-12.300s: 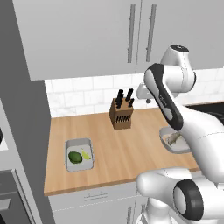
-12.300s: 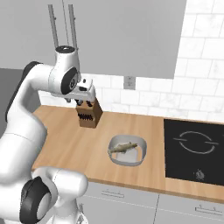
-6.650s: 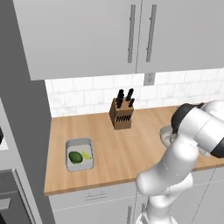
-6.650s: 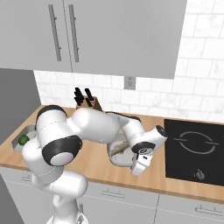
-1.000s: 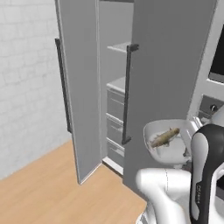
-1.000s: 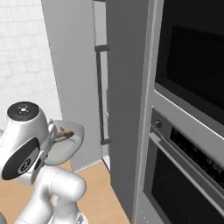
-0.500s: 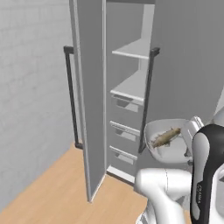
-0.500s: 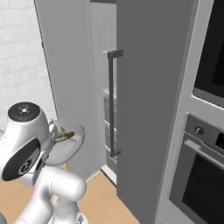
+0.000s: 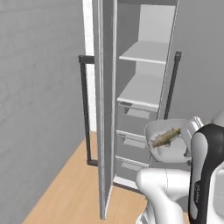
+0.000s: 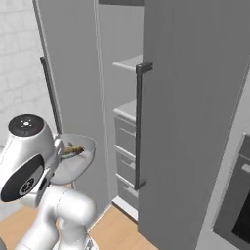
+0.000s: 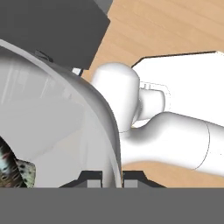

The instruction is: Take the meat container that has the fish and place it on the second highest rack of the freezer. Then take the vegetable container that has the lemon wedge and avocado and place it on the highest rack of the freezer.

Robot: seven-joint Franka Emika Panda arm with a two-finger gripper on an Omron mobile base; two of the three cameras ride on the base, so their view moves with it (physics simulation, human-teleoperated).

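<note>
My gripper (image 11: 111, 177) is shut on the rim of the meat container (image 11: 52, 113), a pale shallow tray with the fish (image 11: 13, 170) at its lower left. From the left base view the meat container (image 9: 170, 141) hangs in front of the open freezer (image 9: 144, 100), about level with its drawers, the brownish fish (image 9: 165, 137) lying in it. Above it are the highest rack (image 9: 146, 52) and the second highest rack (image 9: 142, 89), both bare. The right base view has the meat container (image 10: 73, 161) and fish (image 10: 72, 150) beside my arm. The vegetable container is out of view.
The freezer's left door (image 9: 105, 109) stands open edge-on with a long dark handle (image 9: 85, 109). Its right door (image 10: 195, 122) is closed, with its handle (image 10: 139, 127). Three grey drawers (image 9: 131, 131) sit under the racks. An oven (image 10: 239, 205) is at the far right. The floor is wood.
The whole picture has shifted as the base drove: the open freezer now sits nearer and more centred. The meat container stays gripped in the same place beside my arm.
</note>
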